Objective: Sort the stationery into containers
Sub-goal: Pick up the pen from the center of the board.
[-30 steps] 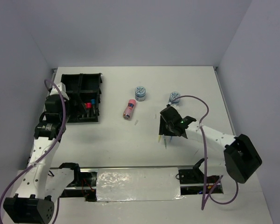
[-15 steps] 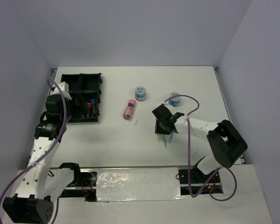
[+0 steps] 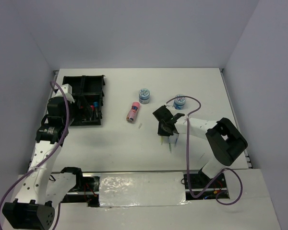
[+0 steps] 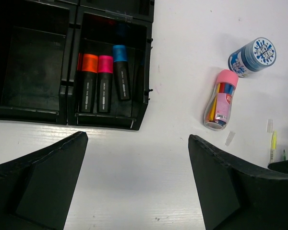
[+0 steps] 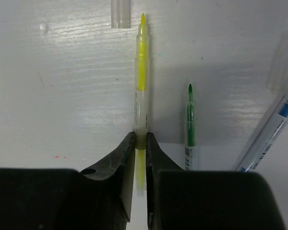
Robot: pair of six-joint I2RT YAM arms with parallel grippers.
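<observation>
Yellow pen (image 5: 141,96), lying flat on the white table (image 5: 53,96) with its tip pointing away from the wrist. The right wrist view shows the right gripper (image 5: 140,148) pinched onto the pen's barrel, one finger touching each side. The top view shows only the gripper's dark body over that spot.

Beside the held pen, apart from it, lie a green pen (image 5: 190,120) and, further right and tilted, a blue-and-white pen (image 5: 273,129). A clear cap (image 5: 120,13) lies just left of the yellow tip. The pens can only faintly be told apart from above.

The left wrist view best shows the contents of the organiser tray (image 4: 67,103): three black markers side by side in one compartment, capped orange (image 4: 89,81), pink (image 4: 104,81) and blue (image 4: 121,72). The compartment to their left looks dark and cannot be read. The left gripper (image 4: 137,139) hangs near the tray with its jaws spread wide, holding nothing.

Between tray and pens lie a pink tube (image 4: 221,99) and a blue-white tub (image 4: 252,56). The second tub (image 3: 179,101) shows whole only from above.
</observation>
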